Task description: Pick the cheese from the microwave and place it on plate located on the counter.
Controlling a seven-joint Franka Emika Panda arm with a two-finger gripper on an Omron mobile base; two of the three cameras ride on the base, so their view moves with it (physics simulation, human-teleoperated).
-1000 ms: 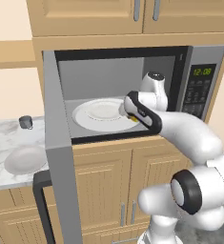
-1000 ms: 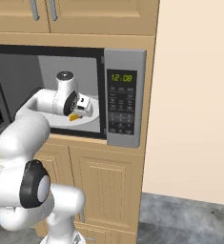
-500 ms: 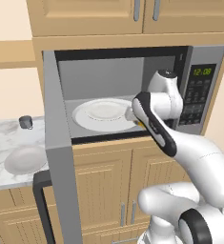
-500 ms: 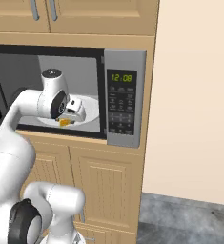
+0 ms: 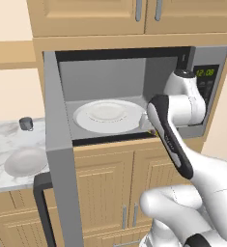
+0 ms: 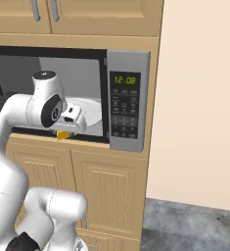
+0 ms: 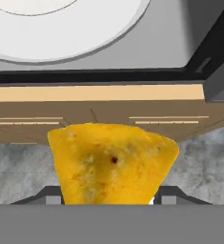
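Note:
The cheese (image 7: 113, 162), a yellow-orange wedge, sits between my fingertips (image 7: 173, 196) with my gripper (image 7: 112, 198) shut on it. In the right base view the gripper (image 6: 66, 130) hangs just outside the front lip of the microwave (image 6: 126, 108), the cheese (image 6: 62, 134) poking out below it. The microwave (image 5: 206, 82) stands open, its door (image 5: 62, 169) swung out to the left. The small pale plate (image 5: 25, 160) lies on the marbled counter (image 5: 1, 137), left of and lower than the microwave.
Inside the microwave lies a large white dish with a raised inner ring (image 5: 107, 116). A small dark cup (image 5: 26, 123) stands at the back of the counter. The open door stands between the oven cavity and the counter. Wood cabinets run above and below.
My hand has drawn back out of the microwave cavity with the cheese, from over the dish's right edge to just past the front lip. The base has stayed put.

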